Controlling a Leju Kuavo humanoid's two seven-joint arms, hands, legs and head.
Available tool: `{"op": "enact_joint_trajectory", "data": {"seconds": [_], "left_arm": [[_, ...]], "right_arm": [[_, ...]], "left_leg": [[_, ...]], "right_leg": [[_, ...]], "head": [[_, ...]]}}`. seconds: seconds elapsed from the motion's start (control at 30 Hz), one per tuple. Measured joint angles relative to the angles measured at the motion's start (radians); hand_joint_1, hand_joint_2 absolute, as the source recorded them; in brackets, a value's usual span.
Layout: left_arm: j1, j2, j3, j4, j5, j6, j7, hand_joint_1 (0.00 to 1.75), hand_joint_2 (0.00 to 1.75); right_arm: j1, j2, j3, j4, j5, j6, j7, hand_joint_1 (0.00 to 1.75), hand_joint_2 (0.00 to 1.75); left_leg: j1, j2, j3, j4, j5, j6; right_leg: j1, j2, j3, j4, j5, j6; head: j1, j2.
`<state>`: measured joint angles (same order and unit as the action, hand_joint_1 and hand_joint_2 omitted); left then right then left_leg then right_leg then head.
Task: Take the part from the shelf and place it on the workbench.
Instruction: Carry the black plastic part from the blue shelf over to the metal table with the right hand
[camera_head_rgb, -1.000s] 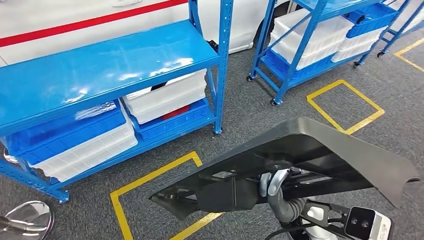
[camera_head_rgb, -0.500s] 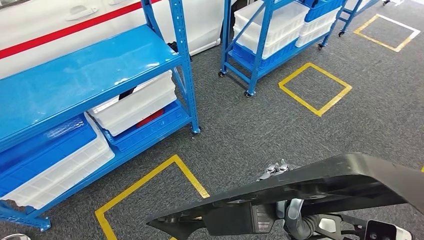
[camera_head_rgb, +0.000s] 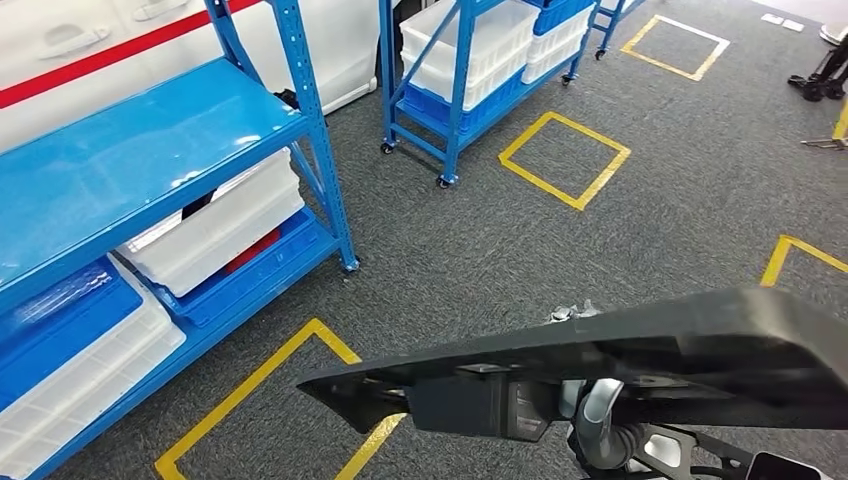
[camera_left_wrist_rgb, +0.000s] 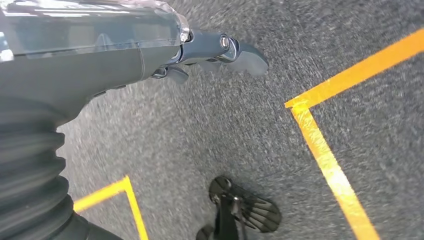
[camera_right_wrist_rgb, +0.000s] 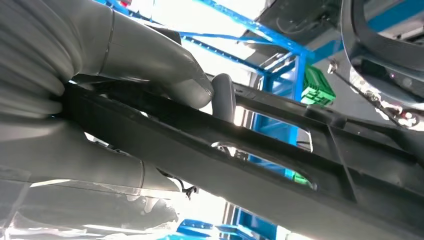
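The part is a long, flat black plastic panel with a smooth upper face, a curved rim and, on its underside, ribs, cut-out slots and a boxy block carrying a small label. It is held up in the air low in the head view, lying roughly level across the front of the robot and above the carpet. The right hand grips it from beneath; in the right wrist view the thick grey thumb lies across one black rib with a darker finger tip showing just past it, so this hand is closed on the part. The left hand hangs over the floor with its dark fingers bunched forward and nothing in them; whether they are spread or curled I cannot tell. The floor is grey carpet marked with yellow tape squares. To the robot's left stands a blue metal shelf with a bare glossy top level and white bins and blue bins below; a second blue rack on castors stands farther off with more white bins. Behind them is a white vehicle with a red stripe.
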<state>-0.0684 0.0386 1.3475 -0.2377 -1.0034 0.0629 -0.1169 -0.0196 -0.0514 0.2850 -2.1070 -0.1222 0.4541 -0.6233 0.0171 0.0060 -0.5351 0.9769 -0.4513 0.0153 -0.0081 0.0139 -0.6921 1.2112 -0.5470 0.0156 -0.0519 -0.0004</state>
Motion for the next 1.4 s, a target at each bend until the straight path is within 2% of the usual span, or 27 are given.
{"op": "enact_joint_trajectory", "data": {"seconds": [0.07, 0.1, 0.17, 0.23, 0.27, 0.33, 0.37, 0.43, 0.5, 0.57, 0.6, 0.63, 0.7, 0.73, 0.8, 0.87, 0.93, 1.0, 1.07, 1.1, 1.13, 1.17, 1.23, 1.27, 1.3, 1.37, 1.4], "left_arm": [[0.0, -0.001, -0.001, 0.0, -0.006, -0.001, 0.001, 0.0, 1.75], [-0.002, -0.002, -0.002, 0.0, -0.009, -0.003, 0.001, 0.0, 1.75], [-0.007, -0.005, -0.003, 0.0, -0.011, -0.006, 0.002, 0.0, 1.75], [-0.01, -0.007, -0.004, 0.0, -0.011, -0.009, 0.002, 0.0, 1.75], [-0.011, -0.008, -0.004, 0.0, -0.011, -0.009, 0.002, 0.0, 1.75], [-0.013, -0.009, -0.004, 0.0, -0.01, -0.009, 0.002, 0.0, 1.75], [-0.015, -0.009, -0.004, 0.0, -0.01, -0.009, 0.002, 0.0, 1.75], [-0.017, -0.009, -0.004, 0.0, -0.01, -0.009, 0.002, 0.0, 1.75], [-0.015, -0.01, -0.004, 0.0, -0.01, -0.009, 0.002, 0.0, 1.75], [-0.01, -0.01, -0.004, 0.0, -0.01, -0.009, 0.002, 0.0, 1.75], [-0.009, -0.01, -0.004, 0.0, -0.01, -0.009, 0.002, 0.0, 1.75], [-0.009, -0.01, -0.004, 0.0, -0.01, -0.01, 0.002, 0.0, 1.75], [-0.009, -0.009, -0.004, 0.0, -0.012, -0.016, 0.001, 0.0, 1.75], [-0.009, -0.009, -0.004, 0.0, -0.013, -0.021, 0.001, 0.0, 1.75], [-0.009, -0.009, -0.005, 0.0, -0.015, -0.027, 0.0, 0.0, 1.75], [-0.012, -0.014, -0.005, 0.001, -0.016, -0.029, -0.002, 0.0, 1.75], [-0.016, -0.021, -0.007, 0.001, -0.021, -0.031, -0.003, 0.0, 1.75], [-0.014, -0.029, -0.01, 0.001, -0.029, -0.027, 0.005, 0.0, 1.75], [-0.012, -0.039, -0.013, 0.002, -0.035, -0.017, 0.025, 0.0, 1.75], [-0.012, -0.045, -0.014, 0.003, -0.037, -0.011, 0.038, 0.0, 1.75], [-0.012, -0.051, -0.016, 0.004, -0.04, -0.005, 0.05, 0.0, 1.75], [-0.013, -0.06, -0.019, 0.004, -0.042, 0.001, 0.059, 0.0, 1.75], [-0.014, -0.079, -0.024, 0.006, -0.043, 0.01, 0.064, 0.0, 1.75], [-0.014, -0.087, -0.025, 0.006, -0.043, 0.011, 0.062, 0.0, 1.75], [-0.015, -0.094, -0.026, 0.007, -0.041, 0.011, 0.059, 0.0, 1.75], [-0.019, -0.105, -0.027, 0.008, -0.036, 0.009, 0.05, 0.0, 1.75], [-0.021, -0.11, -0.027, 0.008, -0.034, 0.009, 0.046, 0.0, 1.75]], "right_arm": [[-0.01, -0.009, 0.012, 0.0, 0.007, -0.014, 0.0, 1.75, 1.75], [-0.014, -0.014, 0.018, 0.0, 0.013, -0.021, 0.0, 1.75, 1.75], [-0.022, -0.019, 0.034, 0.0, 0.023, -0.033, 0.0, 1.75, 1.75], [-0.031, -0.023, 0.048, -0.001, 0.028, -0.041, 0.0, 1.75, 1.75], [-0.034, -0.024, 0.053, -0.002, 0.03, -0.043, 0.0, 1.75, 1.75], [-0.036, -0.027, 0.062, -0.003, 0.03, -0.046, 0.0, 1.75, 1.75], [-0.037, -0.027, 0.065, -0.004, 0.03, -0.047, 0.0, 1.75, 1.75], [-0.04, -0.028, 0.07, -0.005, 0.03, -0.048, 0.0, 1.75, 1.75], [-0.044, -0.028, 0.076, -0.006, 0.03, -0.048, 0.0, 1.75, 1.75], [-0.044, -0.029, 0.081, -0.005, 0.03, -0.048, 0.0, 1.75, 1.75], [-0.044, -0.029, 0.082, -0.005, 0.03, -0.048, 0.0, 1.75, 1.75], [-0.044, -0.03, 0.084, -0.005, 0.03, -0.049, 0.0, 1.75, 1.75], [-0.045, -0.031, 0.087, -0.005, 0.031, -0.056, 0.0, 1.75, 1.75], [-0.046, -0.031, 0.09, -0.005, 0.033, -0.062, 0.0, 1.75, 1.75], [-0.048, -0.032, 0.1, -0.006, 0.038, -0.077, 0.001, 1.75, 1.75], [-0.045, -0.036, 0.11, -0.008, 0.044, -0.09, 0.002, 1.75, 1.75], [-0.042, -0.046, 0.115, -0.007, 0.047, -0.1, 0.001, 1.75, 1.75], [-0.038, -0.06, 0.118, -0.002, 0.047, -0.105, 0.001, 1.75, 1.75], [-0.03, -0.075, 0.119, 0.008, 0.045, -0.105, 0.0, 1.75, 1.75], [-0.024, -0.082, 0.119, 0.012, 0.045, -0.106, 0.0, 1.75, 1.75], [-0.017, -0.089, 0.119, 0.016, 0.044, -0.106, 0.0, 1.75, 1.75], [-0.008, -0.095, 0.119, 0.019, 0.045, -0.107, 0.0, 1.75, 1.75], [0.013, -0.103, 0.12, 0.022, 0.052, -0.106, 0.0, 1.75, 1.75], [0.022, -0.105, 0.12, 0.023, 0.056, -0.106, 0.0, 1.75, 1.75], [0.029, -0.107, 0.122, 0.025, 0.061, -0.104, 0.001, 1.75, 1.75], [0.034, -0.107, 0.124, 0.031, 0.064, -0.099, 0.001, 1.75, 1.75], [0.032, -0.107, 0.124, 0.037, 0.061, -0.094, 0.001, 1.75, 1.75]], "left_leg": [[-0.001, 0.027, -0.003, 0.001, 0.0, 0.0], [-0.001, 0.039, -0.003, 0.002, -0.001, -0.001], [-0.001, 0.061, -0.001, 0.005, -0.004, -0.006], [-0.006, 0.078, 0.001, 0.01, -0.01, -0.016], [-0.009, 0.086, 0.002, 0.012, -0.012, -0.022], [-0.01, 0.103, 0.006, 0.011, -0.015, -0.033], [-0.008, 0.097, 0.007, 0.015, -0.021, -0.04], [-0.003, 0.055, -0.013, 0.068, -0.061, -0.051], [-0.001, 0.012, -0.074, 0.204, -0.132, -0.056], [-0.001, 0.004, -0.127, 0.315, -0.166, -0.058], [-0.001, 0.002, -0.128, 0.314, -0.15, -0.056], [-0.001, -0.001, -0.11, 0.27, -0.117, -0.053], [0.0, -0.041, -0.044, 0.12, -0.041, -0.044], [0.0, -0.063, -0.019, 0.06, -0.02, -0.039], [-0.002, -0.086, -0.002, 0.016, -0.015, -0.032], [-0.001, -0.064, 0.001, 0.008, -0.009, -0.023], [0.004, -0.039, 0.005, -0.005, -0.001, -0.009], [0.003, -0.012, 0.005, -0.01, 0.001, -0.001], [0.001, 0.016, 0.004, -0.009, 0.0, 0.0], [0.0, 0.029, 0.005, -0.009, -0.002, 0.0], [0.0, 0.04, 0.006, -0.008, -0.003, -0.001], [0.0, 0.05, 0.008, -0.007, -0.006, -0.003], [-0.003, 0.067, 0.013, -0.002, -0.014, -0.011], [-0.005, 0.075, 0.015, 0.0, -0.017, -0.017], [-0.008, 0.083, 0.017, 0.001, -0.019, -0.022], [-0.008, 0.097, 0.021, 0.001, -0.024, -0.034], [-0.007, 0.09, 0.02, 0.008, -0.033, -0.04]], "right_leg": [[-0.004, -0.008, -0.039, 0.088, -0.026, 0.006], [-0.005, -0.012, -0.029, 0.075, -0.011, 0.007], [-0.004, -0.039, 0.045, -0.053, 0.052, 0.004], [0.004, -0.073, 0.109, -0.172, 0.087, -0.011], [0.008, -0.079, 0.119, -0.195, 0.089, -0.018], [0.01, -0.058, 0.115, -0.2, 0.09, -0.033], [0.008, -0.048, 0.115, -0.202, 0.092, -0.039], [0.003, -0.03, 0.115, -0.207, 0.098, -0.051], [0.002, -0.01, 0.113, -0.207, 0.101, -0.058], [0.004, 0.016, 0.113, -0.207, 0.102, -0.06], [0.005, 0.029, 0.114, -0.206, 0.102, -0.06], [0.005, 0.042, 0.116, -0.205, 0.102, -0.059], [0.005, 0.067, 0.118, -0.204, 0.102, -0.056], [0.005, 0.079, 0.116, -0.202, 0.102, -0.052], [0.0, 0.102, 0.106, -0.201, 0.107, -0.039], [-0.002, 0.117, 0.099, -0.201, 0.11, -0.024], [0.002, 0.075, 0.079, -0.164, 0.083, -0.016], [0.002, 0.014, 0.022, -0.047, 0.019, -0.01], [-0.003, -0.005, -0.035, 0.068, -0.023, -0.001], [-0.005, -0.009, -0.039, 0.077, -0.017, 0.002], [-0.007, -0.013, -0.023, 0.048, 0.006, 0.003], [-0.007, -0.024, 0.015, -0.019, 0.041, 0.003], [-0.002, -0.062, 0.09, -0.157, 0.086, -0.006], [0.002, -0.072, 0.112, -0.198, 0.095, -0.012], [0.006, -0.074, 0.116, -0.209, 0.093, -0.018], [0.004, -0.05, 0.113, -0.21, 0.097, -0.028], [0.001, -0.04, 0.114, -0.213, 0.099, -0.034]], "head": [[0.0, 0.0], [0.0, 0.0], [0.0, 0.0], [0.0, 0.0], [0.0, 0.0], [0.0, 0.0], [0.0, 0.0], [0.0, 0.0], [0.0, 0.0], [0.0, 0.0], [0.0, 0.0], [0.0, 0.0], [0.0, 0.0], [0.0, 0.0], [0.0, 0.0], [0.0, 0.0], [0.0, 0.0], [0.0, 0.0], [0.0, 0.0], [0.0, 0.0], [0.0, 0.0], [0.0, 0.0], [0.0, 0.0], [0.0, 0.0], [0.0, 0.0], [0.0, 0.0], [0.0, 0.0]]}}
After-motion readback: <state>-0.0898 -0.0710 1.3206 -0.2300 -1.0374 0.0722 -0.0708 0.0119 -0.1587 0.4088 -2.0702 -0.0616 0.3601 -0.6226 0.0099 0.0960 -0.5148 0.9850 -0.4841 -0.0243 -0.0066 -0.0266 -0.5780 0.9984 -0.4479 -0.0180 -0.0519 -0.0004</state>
